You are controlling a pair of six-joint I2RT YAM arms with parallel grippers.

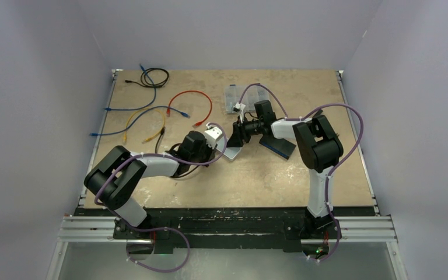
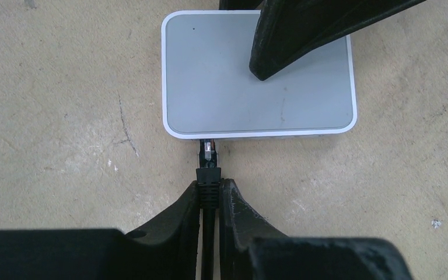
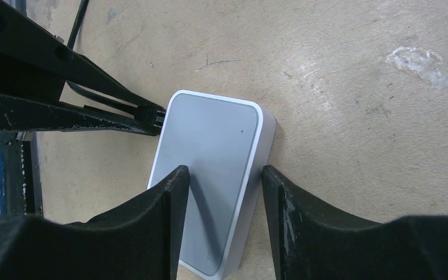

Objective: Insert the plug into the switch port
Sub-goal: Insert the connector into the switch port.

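The left gripper [image 2: 210, 192] is clenching the black boot [image 2: 208, 181] just behind the plug [image 2: 209, 153], at the lower centre of the left wrist view. The plug's clear tip is sitting right at the near edge of the switch [image 2: 221, 87], which is lying flat in the upper centre. I cannot tell whether the tip is entering a port yet or only touching the wall, since the port face is hidden from this angle.

The right gripper [image 3: 221, 175] is standing with its jaws apart, straddling an edge of the switch. 1 finger is resting on the grey top and the other is hanging just beside the side wall, so it seems to be bracing rather than squeezing.

The plug looks light and hard, with a thin latch tab that is likely brittle. The cable [image 2: 207, 256] behind it is probably limp, so the stiff boot is the right place to hold it. Any farther back and the plug would likely be wobbling.

The switch is probably light too, and liable to be sliding on the smooth table [image 2: 64, 116] under any push, so the bracing finger is doing needed work.
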